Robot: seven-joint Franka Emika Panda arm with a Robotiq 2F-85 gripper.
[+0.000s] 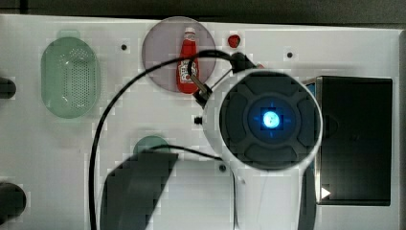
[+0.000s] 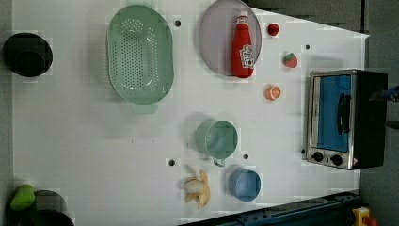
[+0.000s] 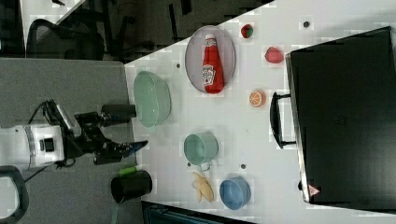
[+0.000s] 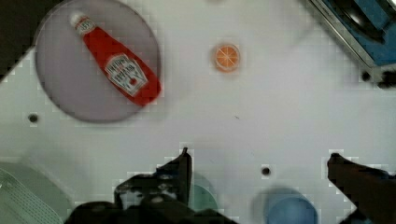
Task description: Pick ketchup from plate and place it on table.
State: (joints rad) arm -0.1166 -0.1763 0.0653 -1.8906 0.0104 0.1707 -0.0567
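Top view has the arm's round white housing in front, hiding much of the table (image 1: 57,139) and stopping just short of the ketchup (image 1: 187,62), which lies flat on the plate (image 1: 158,48); a black cable loops over the plate's edge. Wrist view shows the gripper (image 4: 258,161) with fingers (image 4: 183,164) spread wide, nothing between them, above bare tabletop and well apart from the bottle; the far finger is partly cut off at the picture's edge. Left view shows the bottle whole, white cap toward the plate's rim, its label white with dark writing too small to read; an orange slice (image 2: 273,92) lies near the toaster oven (image 2: 346,118).
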